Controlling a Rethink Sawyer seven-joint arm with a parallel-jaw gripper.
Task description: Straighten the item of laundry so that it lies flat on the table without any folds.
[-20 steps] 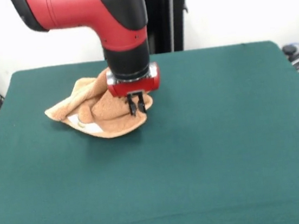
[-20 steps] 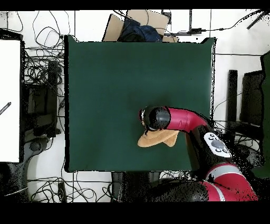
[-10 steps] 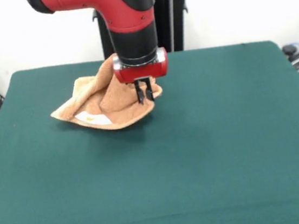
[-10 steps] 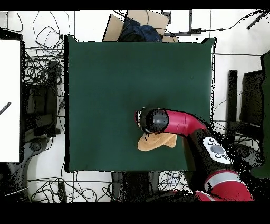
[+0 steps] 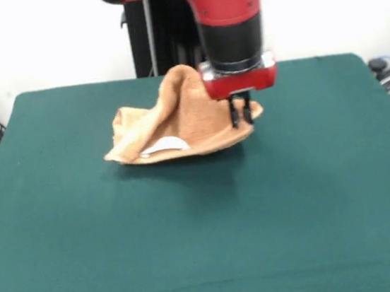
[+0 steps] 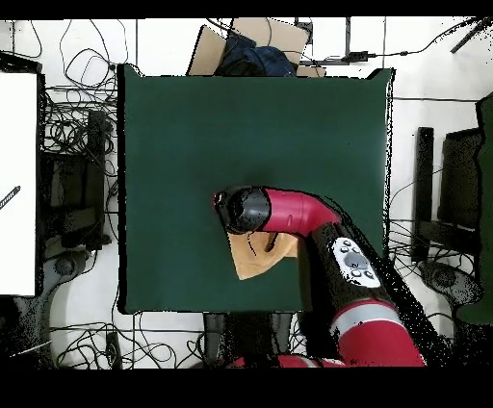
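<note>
The orange-tan towel (image 5: 178, 126) lies crumpled and partly lifted on the dark green table (image 5: 205, 230), near its far side. A white label (image 5: 163, 146) shows on its front fold. My gripper (image 5: 241, 114) is shut on the towel's right edge and holds it raised, so the cloth peaks beside the wrist. In the overhead view the towel (image 6: 258, 255) shows below the arm, and the gripper's head (image 6: 241, 210) hides the held corner.
A cardboard box with dark cloth (image 6: 248, 48) stands beyond the table's far edge in the overhead view. Cables lie on the floor around the table. A black stand (image 5: 159, 29) rises behind the table.
My gripper has moved to the right in the front view, dragging the towel along with it. The towel has stretched out wider and shifted toward the table's middle.
</note>
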